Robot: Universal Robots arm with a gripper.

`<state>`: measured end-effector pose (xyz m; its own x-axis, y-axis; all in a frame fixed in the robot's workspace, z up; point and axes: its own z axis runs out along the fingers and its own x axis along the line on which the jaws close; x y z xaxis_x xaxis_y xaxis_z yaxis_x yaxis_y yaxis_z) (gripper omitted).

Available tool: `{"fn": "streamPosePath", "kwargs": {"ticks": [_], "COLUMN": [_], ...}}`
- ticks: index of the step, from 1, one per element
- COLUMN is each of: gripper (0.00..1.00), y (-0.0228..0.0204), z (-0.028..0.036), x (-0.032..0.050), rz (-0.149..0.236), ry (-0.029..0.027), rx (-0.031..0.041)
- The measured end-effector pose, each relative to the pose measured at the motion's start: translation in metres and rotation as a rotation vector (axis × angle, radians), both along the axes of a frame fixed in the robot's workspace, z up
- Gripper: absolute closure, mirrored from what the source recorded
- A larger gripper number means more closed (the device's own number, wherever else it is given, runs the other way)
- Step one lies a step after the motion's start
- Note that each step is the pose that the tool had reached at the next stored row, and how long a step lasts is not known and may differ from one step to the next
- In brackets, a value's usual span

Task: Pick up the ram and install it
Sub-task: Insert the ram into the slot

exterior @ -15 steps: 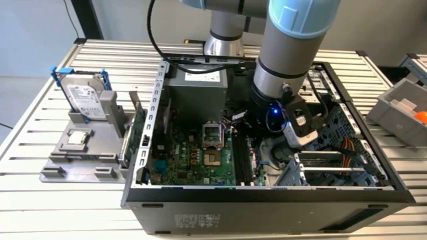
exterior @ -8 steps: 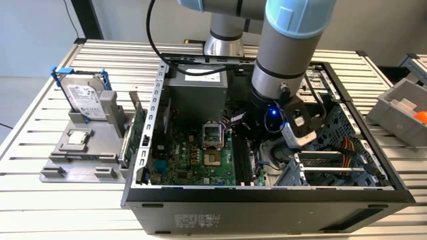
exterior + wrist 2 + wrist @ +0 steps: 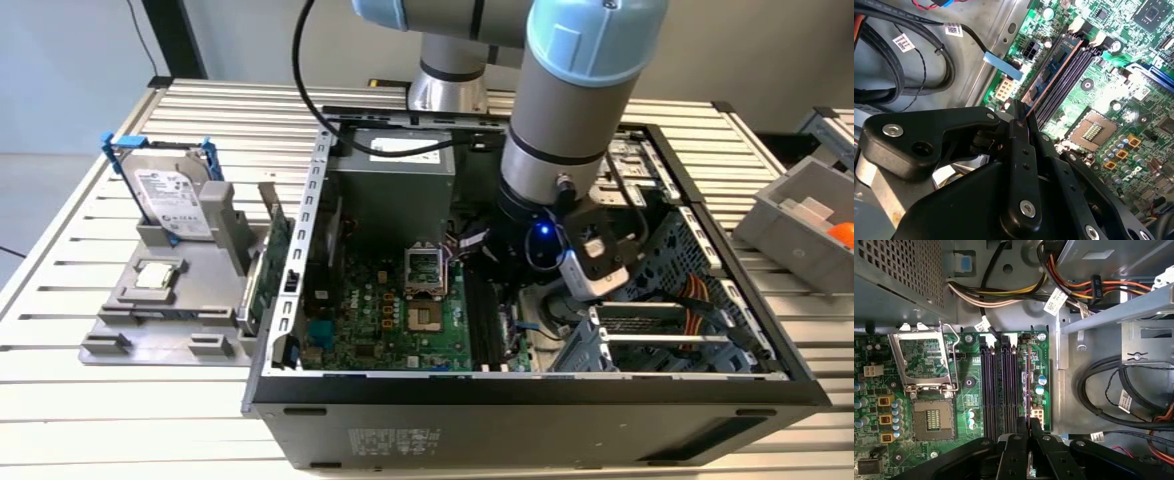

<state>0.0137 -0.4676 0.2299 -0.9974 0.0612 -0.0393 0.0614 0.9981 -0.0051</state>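
The ram [image 3: 1051, 70] is a long dark-blue stick with a copper edge. My gripper [image 3: 1021, 122] is shut on its near end, black fingers [image 3: 1026, 165] pressed to both faces. It stands on edge, lined up along the black memory slots [image 3: 1076, 75] at the motherboard's outer side. Its far end reaches the white latches [image 3: 1076, 25]. In the first wrist view the ram [image 3: 1027, 385] is a thin line just beside the slots [image 3: 999, 390], running out from the gripper [image 3: 1027, 432]. I cannot tell whether it is seated. In the exterior view the arm [image 3: 554, 150] reaches down into the open computer case [image 3: 534, 385].
A CPU socket [image 3: 929, 420] with its raised frame [image 3: 924, 357] lies beside the slots. Cable bundles [image 3: 1064, 290] and a metal drive cage [image 3: 1134, 310] crowd the other side. Outside the case stand a hard drive [image 3: 174, 195] on a grey fixture, a green card [image 3: 274, 255] and a grey bin [image 3: 801, 210].
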Motion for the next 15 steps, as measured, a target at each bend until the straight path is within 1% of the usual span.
{"fn": "streamPosePath", "kwargs": {"ticks": [3, 8, 13, 15], "gripper": [1.00, 1.00, 1.00, 1.00], "y": [0.0001, -0.0004, -0.0025, -0.0026], "z": [-0.0002, -0.0013, -0.0018, -0.0023], "x": [-0.0019, -0.0028, -0.0029, -0.0034], "rz": [0.009, 0.030, 0.031, 0.031], "ry": [-0.0001, -0.0001, -0.0001, -0.0001], "rx": [0.0003, 0.0005, 0.0004, 0.0004]}}
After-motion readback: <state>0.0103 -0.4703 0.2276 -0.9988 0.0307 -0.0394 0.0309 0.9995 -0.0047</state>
